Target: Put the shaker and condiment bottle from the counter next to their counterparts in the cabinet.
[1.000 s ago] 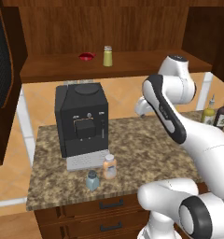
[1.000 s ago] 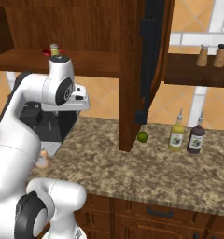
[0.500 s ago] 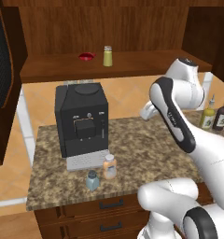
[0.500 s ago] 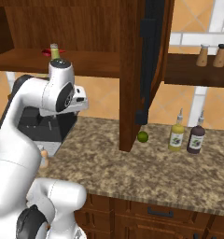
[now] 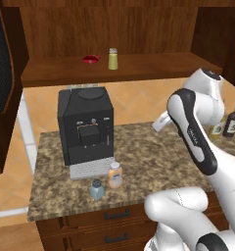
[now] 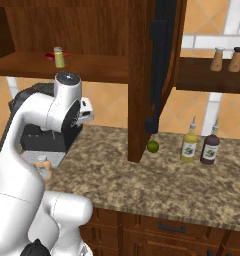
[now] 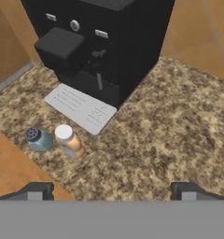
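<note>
You face a dark reddish wooden cabinet (image 5: 139,68) above the speckled granite counter (image 5: 153,162). A boxy black coffee machine (image 5: 85,130) stands on the counter, its grey drip tray just behind the peach-orange condiment bottle (image 5: 115,175) and the squat blue-grey shaker (image 5: 96,189), both near the front edge. On the shelf sit a yellow-green shaker (image 5: 112,59) and a flat red item (image 5: 90,59). Your gripper (image 7: 111,191) hangs wide open, empty, above the counter.

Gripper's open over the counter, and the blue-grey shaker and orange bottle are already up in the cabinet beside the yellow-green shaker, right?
Not quite. The shaker and condiment bottle stand on the counter in front of the coffee machine, as the left base view shows. The rest holds: the gripper is open, above the counter.
</note>
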You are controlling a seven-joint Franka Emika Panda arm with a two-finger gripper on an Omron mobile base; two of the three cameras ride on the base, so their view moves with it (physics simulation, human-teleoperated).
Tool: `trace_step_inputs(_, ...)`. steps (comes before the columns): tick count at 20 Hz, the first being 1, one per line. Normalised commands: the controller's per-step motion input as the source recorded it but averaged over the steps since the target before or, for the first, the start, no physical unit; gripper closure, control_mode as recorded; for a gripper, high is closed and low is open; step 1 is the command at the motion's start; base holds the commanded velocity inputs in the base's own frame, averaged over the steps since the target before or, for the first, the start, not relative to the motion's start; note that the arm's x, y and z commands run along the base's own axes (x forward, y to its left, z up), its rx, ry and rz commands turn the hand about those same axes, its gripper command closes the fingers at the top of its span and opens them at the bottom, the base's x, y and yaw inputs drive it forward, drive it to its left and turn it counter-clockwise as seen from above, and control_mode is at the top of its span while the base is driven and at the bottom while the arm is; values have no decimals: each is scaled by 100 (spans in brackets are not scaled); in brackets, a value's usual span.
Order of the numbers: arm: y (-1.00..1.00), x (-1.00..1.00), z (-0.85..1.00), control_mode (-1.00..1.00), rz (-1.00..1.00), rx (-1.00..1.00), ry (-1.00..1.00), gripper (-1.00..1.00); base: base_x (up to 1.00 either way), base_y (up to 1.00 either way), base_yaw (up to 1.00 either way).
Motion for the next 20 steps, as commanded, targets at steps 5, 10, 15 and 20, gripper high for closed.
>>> trace_step_inputs(5,0,-10,-11,-100,7,11,-14,-100,0,0,0)
trace_step_inputs(10,1,-16,-14,-100,17,2,-15,-100,0,0,0)
trace_step_inputs(15,4,-24,-6,-100,21,0,-7,-100,0,0,0)
trace_step_inputs(20,9,-6,-4,-100,31,0,-1,-100,0,0,0)
